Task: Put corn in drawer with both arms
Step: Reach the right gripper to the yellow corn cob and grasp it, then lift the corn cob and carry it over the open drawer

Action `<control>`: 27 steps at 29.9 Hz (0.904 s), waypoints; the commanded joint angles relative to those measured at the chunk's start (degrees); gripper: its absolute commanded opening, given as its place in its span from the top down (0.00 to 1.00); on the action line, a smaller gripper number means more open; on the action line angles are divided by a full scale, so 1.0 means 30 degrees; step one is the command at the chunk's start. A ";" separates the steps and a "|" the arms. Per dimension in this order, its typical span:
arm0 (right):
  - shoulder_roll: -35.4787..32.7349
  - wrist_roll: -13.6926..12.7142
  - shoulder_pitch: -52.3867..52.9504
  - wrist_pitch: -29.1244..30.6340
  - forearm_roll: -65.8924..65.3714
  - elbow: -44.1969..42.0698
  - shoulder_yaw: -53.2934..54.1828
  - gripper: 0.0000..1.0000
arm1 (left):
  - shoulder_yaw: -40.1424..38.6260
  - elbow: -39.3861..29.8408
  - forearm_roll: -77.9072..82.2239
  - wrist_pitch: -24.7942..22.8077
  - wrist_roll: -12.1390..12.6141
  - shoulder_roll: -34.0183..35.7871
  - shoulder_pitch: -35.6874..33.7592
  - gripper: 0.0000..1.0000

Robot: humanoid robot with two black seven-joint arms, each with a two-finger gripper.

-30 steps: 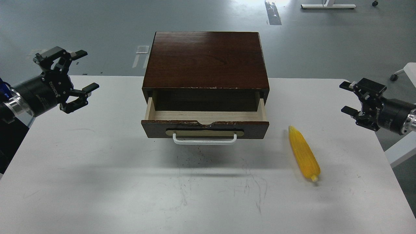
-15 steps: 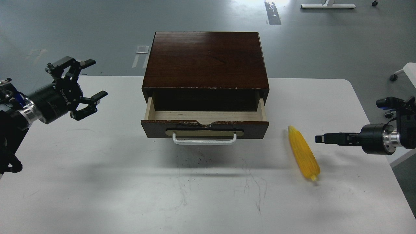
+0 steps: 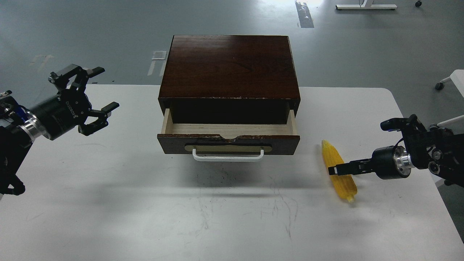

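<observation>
The corn (image 3: pixel 338 171) lies flat on the white bench (image 3: pixel 108 203), to the right of the drawer (image 3: pixel 228 135) and clear of it, its tapered tip pointing away from me and its pale stub nearest the bench's front edge. The drawer stands pulled out from the dark brown wooden box (image 3: pixel 230 67); its pale wood floor shows bare, and the white bar handle (image 3: pixel 227 156) faces me.

The right pincer (image 3: pixel 335 169) reaches in from the right, low over the bench, and crosses the middle of the cob. It is seen edge-on as one thin dark bar, so I cannot tell whether its fingers are spread or closed, nor whether they actually touch the corn (the dark tip overlaps the yellow, and that is all that can be said). Behind it the silver wrist ring catches the light.

The left pincer (image 3: pixel 97 92) hangs above the left side of the bench, well apart from the box, its two clawed fingers spread wide with nothing between them and pointing roughly toward the box.

Scuffs and dark specks mark the bench in front of the handle.
</observation>
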 commanded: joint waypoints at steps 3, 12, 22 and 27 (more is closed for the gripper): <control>-0.0004 -0.0001 0.0029 0.0003 0.0014 -0.0052 -0.0496 0.69 | -0.0059 -0.0002 -0.0001 0.0000 0.0002 0.0025 0.0019 0.01; -0.0209 -0.0001 0.0175 -0.0114 0.0043 0.0095 -0.0526 1.00 | -0.0088 -0.0002 0.0028 0.0000 0.0002 0.0083 0.0019 0.01; -0.1703 -0.0001 0.5883 -0.0847 0.0132 0.0973 -0.0526 1.00 | -0.0468 -0.0002 0.0028 0.0000 0.0002 0.0142 0.0019 0.01; -0.1413 -0.0001 1.0272 -0.0847 0.0073 0.1411 -0.1195 1.00 | -0.0469 -0.0061 -0.0001 0.0000 0.0002 0.0142 0.0019 0.01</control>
